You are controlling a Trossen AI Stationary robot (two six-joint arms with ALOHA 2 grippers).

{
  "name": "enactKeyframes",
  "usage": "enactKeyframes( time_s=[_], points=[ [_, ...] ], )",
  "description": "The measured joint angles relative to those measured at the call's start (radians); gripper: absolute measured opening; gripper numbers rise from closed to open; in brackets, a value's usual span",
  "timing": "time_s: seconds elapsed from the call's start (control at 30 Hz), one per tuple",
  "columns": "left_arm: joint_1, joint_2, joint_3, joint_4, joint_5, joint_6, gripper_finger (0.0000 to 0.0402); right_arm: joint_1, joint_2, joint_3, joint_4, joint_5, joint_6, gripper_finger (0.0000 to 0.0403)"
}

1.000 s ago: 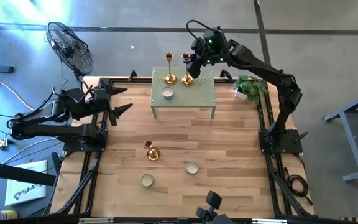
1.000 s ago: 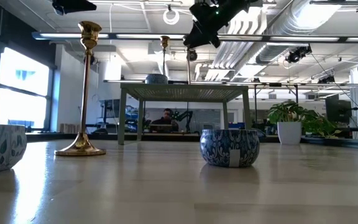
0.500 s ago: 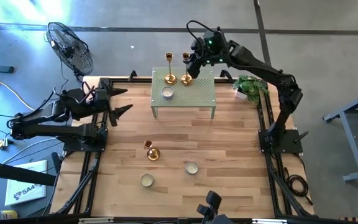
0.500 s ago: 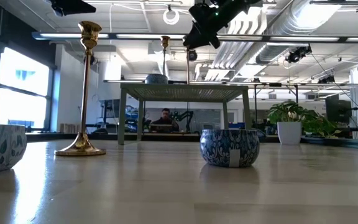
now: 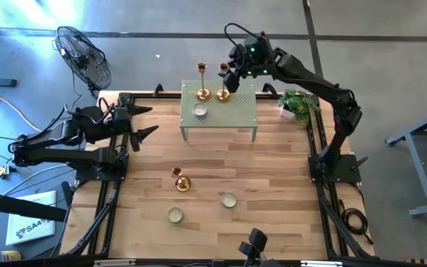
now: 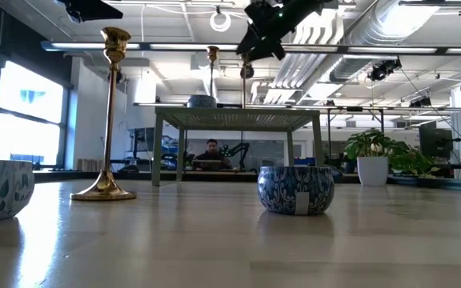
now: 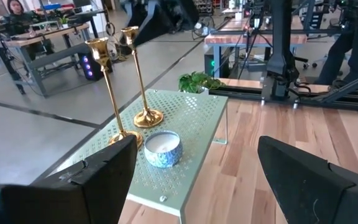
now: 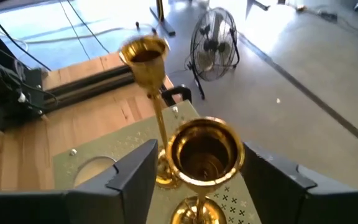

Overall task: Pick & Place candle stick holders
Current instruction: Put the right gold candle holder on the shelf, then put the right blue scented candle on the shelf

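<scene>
Right fingers [image 8: 197, 180] widened around candlestick [image 8: 205, 152]

Three shiny gold metal candlesticks stand upright: two [image 5: 202, 81] [image 5: 223, 84] side by side on the green perforated stand, one [image 5: 179, 179] on the wooden tabletop.

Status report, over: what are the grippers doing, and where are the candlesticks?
Right gripper open around a candlestick's cup on the green stand. Second candlestick beside it. Third on the wooden table. Left gripper open, waiting aside. Nothing in the way.
</scene>
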Motion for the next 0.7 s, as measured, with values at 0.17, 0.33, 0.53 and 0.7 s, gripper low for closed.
enactKeyframes(
  time_s=[0.17, 0.33, 0.53, 0.7],
  points=[
    [0.000, 0.000, 0.000, 0.002, 0.000, 0.001, 0.0328, 0.000, -0.042, 0.000, 0.027, 0.004, -0.023, 0.0219],
    [0.000, 0.000, 0.000, 0.002, -0.001, 0.016, 0.0328, 0.001, -0.090, 0.000, 0.077, 0.003, -0.053, 0.0220],
    [0.000, 0.000, 0.000, 0.002, -0.001, 0.016, 0.0328, 0.004, -0.173, 0.001, 0.093, -0.070, -0.101, 0.0220],
    [0.000, 0.000, 0.000, 0.002, -0.001, 0.005, 0.0328, 0.012, -0.252, 0.001, 0.054, -0.307, -0.070, 0.0220]
  ],
)
